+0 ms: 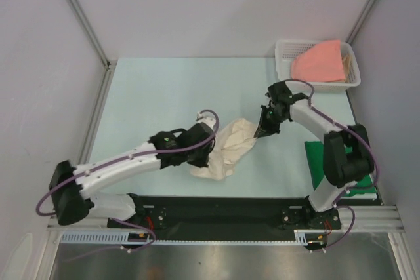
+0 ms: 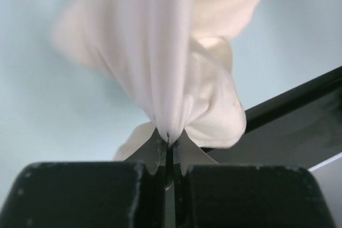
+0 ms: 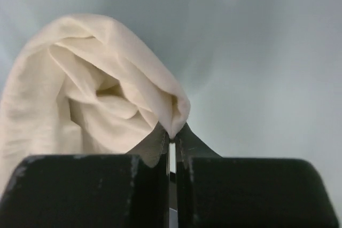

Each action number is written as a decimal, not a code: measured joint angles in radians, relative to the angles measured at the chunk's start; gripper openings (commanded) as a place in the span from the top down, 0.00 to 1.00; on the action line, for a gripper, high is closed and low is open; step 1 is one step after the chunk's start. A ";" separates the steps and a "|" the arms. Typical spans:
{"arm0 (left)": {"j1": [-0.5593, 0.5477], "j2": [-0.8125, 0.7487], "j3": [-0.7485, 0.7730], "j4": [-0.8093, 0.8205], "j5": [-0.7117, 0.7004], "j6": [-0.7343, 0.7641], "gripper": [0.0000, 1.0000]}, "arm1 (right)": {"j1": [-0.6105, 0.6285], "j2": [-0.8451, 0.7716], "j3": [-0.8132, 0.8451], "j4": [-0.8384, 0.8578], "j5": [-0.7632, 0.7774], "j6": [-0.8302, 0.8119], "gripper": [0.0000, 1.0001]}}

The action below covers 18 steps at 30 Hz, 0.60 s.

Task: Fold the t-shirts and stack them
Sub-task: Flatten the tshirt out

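While both claws are clenched on the cream-white t-shirt (image 1: 231,147), I judge the task to be at an early stage: nothing is stacked. The left gripper (image 2: 168,141) pinches one gathered edge and the right gripper (image 3: 172,138) another. The shirt is bunched between them at mid-table, unfolded. The dark green t-shirt (image 1: 316,162) lies flat beside the right arm's base, partly hidden. The salmon-pink t-shirt (image 1: 320,62) sits in the basket (image 1: 283,49) — not yet folded.

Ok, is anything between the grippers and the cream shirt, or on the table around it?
Nothing visible. Both pairs of jaws are shut on the cream shirt. The green shirt by the right arm's base and the pink shirt in the basket lie apart from it.
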 measured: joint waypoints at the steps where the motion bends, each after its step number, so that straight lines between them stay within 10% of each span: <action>1: 0.000 -0.048 0.056 -0.060 -0.053 0.008 1.00 | 0.004 -0.061 0.024 -0.057 0.063 -0.007 1.00; 11: -0.003 -0.402 0.352 -0.452 -0.323 -0.035 1.00 | 0.011 -0.673 0.251 -0.430 0.325 0.009 1.00; 18: 0.089 -0.329 0.363 -0.472 -0.388 0.029 0.98 | 0.012 -0.579 0.267 -0.495 0.290 0.000 1.00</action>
